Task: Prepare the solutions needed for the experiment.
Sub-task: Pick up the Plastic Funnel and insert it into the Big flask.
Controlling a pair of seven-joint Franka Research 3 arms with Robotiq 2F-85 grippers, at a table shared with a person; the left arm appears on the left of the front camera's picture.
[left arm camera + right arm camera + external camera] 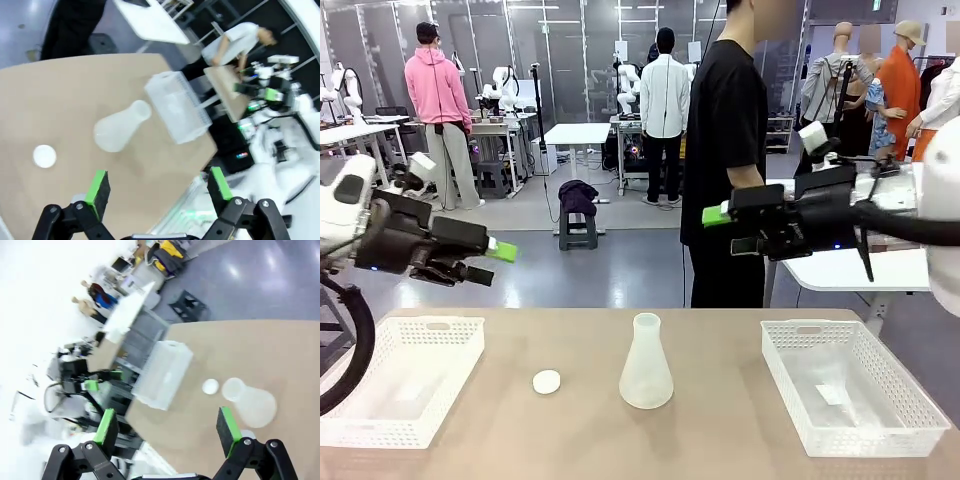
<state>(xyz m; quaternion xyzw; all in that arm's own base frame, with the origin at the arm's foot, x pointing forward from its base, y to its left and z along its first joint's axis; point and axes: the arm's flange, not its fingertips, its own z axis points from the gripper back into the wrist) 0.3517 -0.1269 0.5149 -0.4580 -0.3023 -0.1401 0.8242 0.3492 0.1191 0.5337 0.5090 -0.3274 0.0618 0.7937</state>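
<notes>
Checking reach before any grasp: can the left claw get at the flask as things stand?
Probably yes: the left claw hangs open above the table, with nothing between it and the flask.

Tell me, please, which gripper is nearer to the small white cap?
Left. The left gripper hovers above the cap, slightly to its left; the right gripper hovers past the conical flask, farther right.

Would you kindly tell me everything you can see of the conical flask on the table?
The conical flask is frosted, whitish and translucent, plastic by its look, with a wide base, a narrow neck and an open, uncapped mouth. It stands upright midway along the table, which alone touches it; its contents cannot be told.
</notes>
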